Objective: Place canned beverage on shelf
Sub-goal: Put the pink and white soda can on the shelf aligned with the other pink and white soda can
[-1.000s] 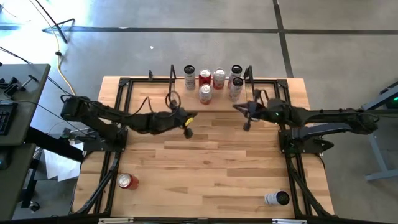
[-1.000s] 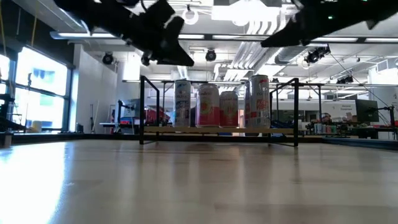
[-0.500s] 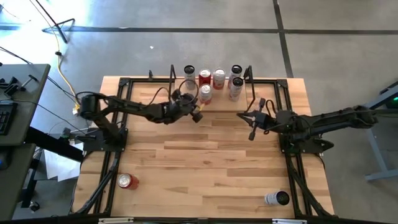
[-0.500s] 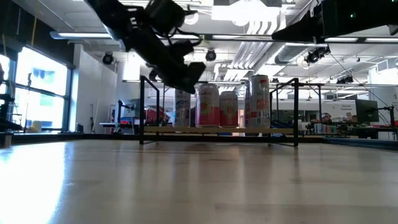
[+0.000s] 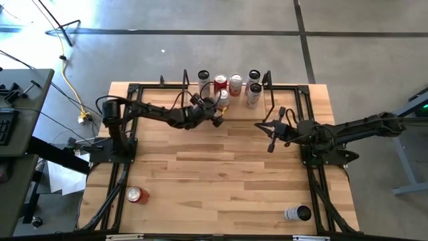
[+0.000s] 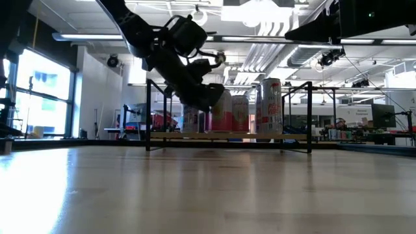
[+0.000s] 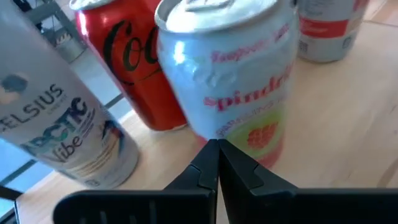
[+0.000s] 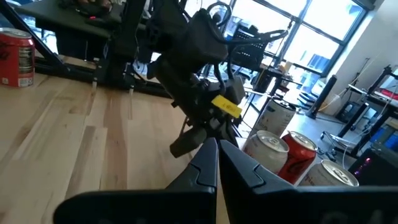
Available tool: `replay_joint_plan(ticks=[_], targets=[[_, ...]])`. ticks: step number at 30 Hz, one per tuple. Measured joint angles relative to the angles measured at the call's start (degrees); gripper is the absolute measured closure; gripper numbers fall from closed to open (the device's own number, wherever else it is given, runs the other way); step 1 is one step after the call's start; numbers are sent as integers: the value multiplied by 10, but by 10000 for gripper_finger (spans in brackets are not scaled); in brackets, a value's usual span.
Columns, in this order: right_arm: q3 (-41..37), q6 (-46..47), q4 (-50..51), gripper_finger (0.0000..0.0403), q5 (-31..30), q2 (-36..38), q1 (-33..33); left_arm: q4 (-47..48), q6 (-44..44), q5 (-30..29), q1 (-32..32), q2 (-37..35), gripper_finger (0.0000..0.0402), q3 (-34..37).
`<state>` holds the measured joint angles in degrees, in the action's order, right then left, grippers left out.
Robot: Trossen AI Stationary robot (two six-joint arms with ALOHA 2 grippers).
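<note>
Six cans stand on the shelf [image 5: 227,100] at the far edge of the table [image 5: 221,174] in the high view, among them a red can [image 5: 220,84] and a white can with pink print [image 5: 222,98]. The left gripper [image 5: 215,117], fingers pressed together and holding nothing, sits right at the shelf's front edge before that pink-printed can. The right gripper [image 5: 270,140], also closed and empty, hangs over the table to the right, short of the shelf. Two more cans stand on the table's near side: a red one [image 5: 137,195] at left and a silver one [image 5: 298,213] at right.

From table height, the left gripper [image 6: 207,96] hovers above the table just in front of the shelf [image 6: 229,135], covering part of the row of cans.

The left wrist view shows its closed fingers [image 7: 217,167] meeting just in front of the pink-printed can [image 7: 239,74], with the red can [image 7: 134,65] and a white Celsius can [image 7: 59,112] beside it.

The right wrist view shows its shut fingers [image 8: 214,163] aimed towards the left gripper [image 8: 189,142] and the cans.
</note>
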<state>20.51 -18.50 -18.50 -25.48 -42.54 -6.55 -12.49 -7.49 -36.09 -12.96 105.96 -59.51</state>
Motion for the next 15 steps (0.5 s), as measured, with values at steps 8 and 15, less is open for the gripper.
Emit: replay_joint_plan(ticks=[8, 15], targets=[[0, 0, 0, 403, -1, 0, 0, -22, 0, 15, -5, 7, 401, 0], [0, 0, 0, 403, -1, 0, 0, -34, 25, -39, -11, 7, 401, 0]])
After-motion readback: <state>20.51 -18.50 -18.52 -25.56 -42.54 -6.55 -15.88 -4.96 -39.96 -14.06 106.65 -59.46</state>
